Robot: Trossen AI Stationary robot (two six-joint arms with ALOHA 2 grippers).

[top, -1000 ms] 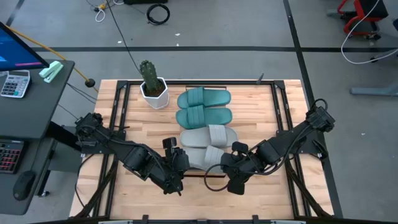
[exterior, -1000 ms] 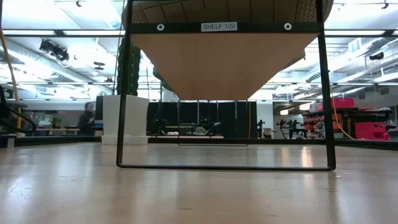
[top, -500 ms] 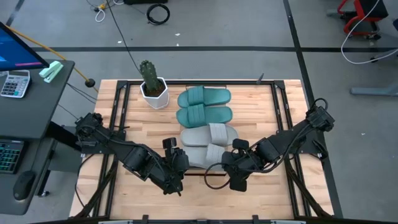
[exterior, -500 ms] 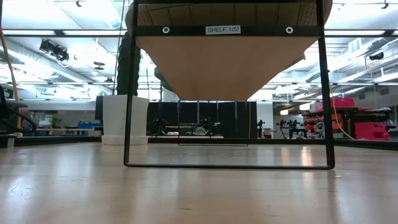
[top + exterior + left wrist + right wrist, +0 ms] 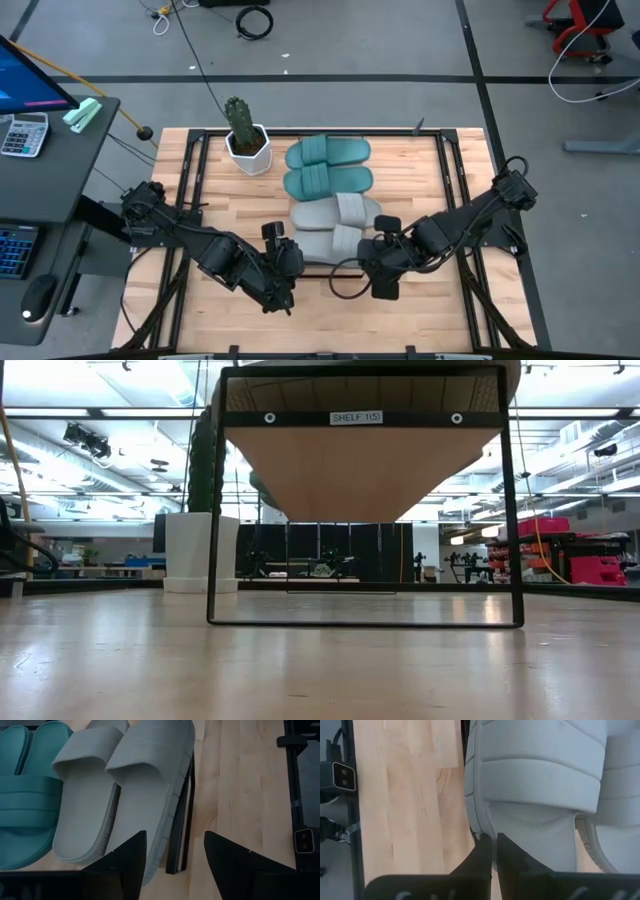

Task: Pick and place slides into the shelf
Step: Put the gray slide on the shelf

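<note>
Two teal slides [image 5: 328, 167] and two light grey slides [image 5: 332, 226] lie side by side on the shelf [image 5: 365, 460], a raised board on a black frame labelled at its near end. My left gripper [image 5: 175, 840] is open at the heel end of the nearest grey slide [image 5: 145, 785]. Its fingers stand on either side of that slide's rim and the shelf's black frame bar [image 5: 180, 835]. My right gripper [image 5: 494, 845] is shut at the toe end of the same slide [image 5: 540, 775]. My right gripper's shut fingertips [image 5: 487, 851] lie against the sole rim [image 5: 479, 827] of the nearest grey slide, at its toe end, on the side toward the table's near edge. They come slanting down from the near right. The slide lies flat on the shelf.
A potted cactus [image 5: 240, 125] in a white pot [image 5: 190, 550] stands at the table's far left. Black frame rails [image 5: 190, 190] run along the table's left and right sides. Bare plank tabletop [image 5: 430, 170] lies to the right of the slides.
My right gripper has shifted slightly toward the far edge and rolled at the wrist, staying shut. The shelf with its slides has slid a little toward the table's far edge; in the low view its frame now looks narrower.
</note>
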